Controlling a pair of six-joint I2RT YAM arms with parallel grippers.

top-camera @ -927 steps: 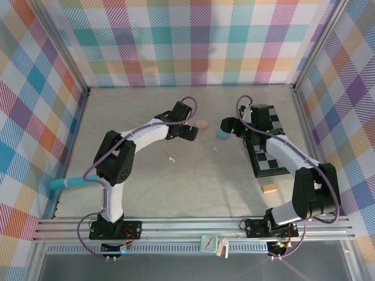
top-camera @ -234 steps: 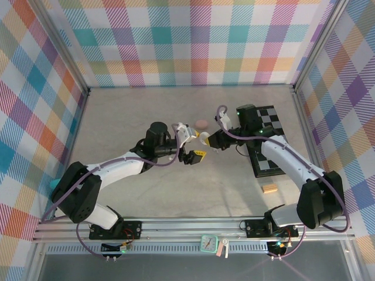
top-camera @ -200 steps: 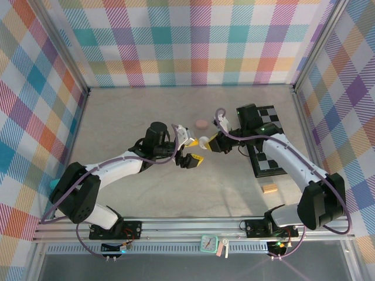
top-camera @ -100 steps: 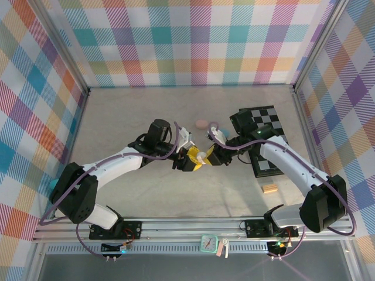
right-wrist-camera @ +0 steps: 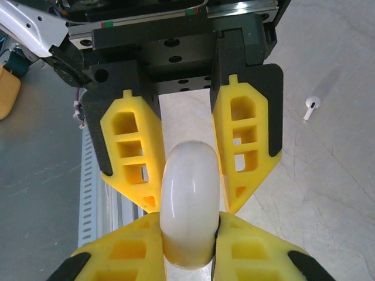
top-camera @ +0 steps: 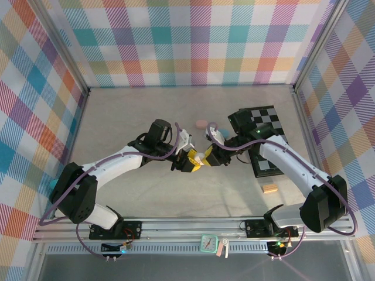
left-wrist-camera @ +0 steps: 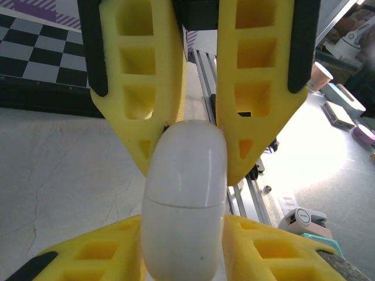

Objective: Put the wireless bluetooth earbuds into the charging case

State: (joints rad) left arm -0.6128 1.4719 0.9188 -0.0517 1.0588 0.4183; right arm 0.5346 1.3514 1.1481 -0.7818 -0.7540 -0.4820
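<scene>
A white pebble-shaped charging case [top-camera: 201, 156] hangs above the table's middle, lid closed, seam visible [left-wrist-camera: 184, 199]. My right gripper [top-camera: 207, 157] is shut on one end of it [right-wrist-camera: 188, 205]. My left gripper [top-camera: 194, 161] comes from the opposite side, and its yellow fingers [left-wrist-camera: 105, 257] are closing on both flanks of the case. In the right wrist view the left gripper [right-wrist-camera: 190, 202] straddles the case's far end. One white earbud [right-wrist-camera: 311, 107] lies on the table beside the grippers.
A pink case [top-camera: 201, 124] and a light blue case [top-camera: 213, 126] lie just behind the grippers. A black-and-white checkered board [top-camera: 266, 140] sits at the right, with a tan wooden block [top-camera: 269, 188] nearer the front. Patterned walls enclose the table.
The left gripper moved right onto the white case and its jaws are closing around it. The right gripper moved forward and left to the meeting point and shut on the case.
</scene>
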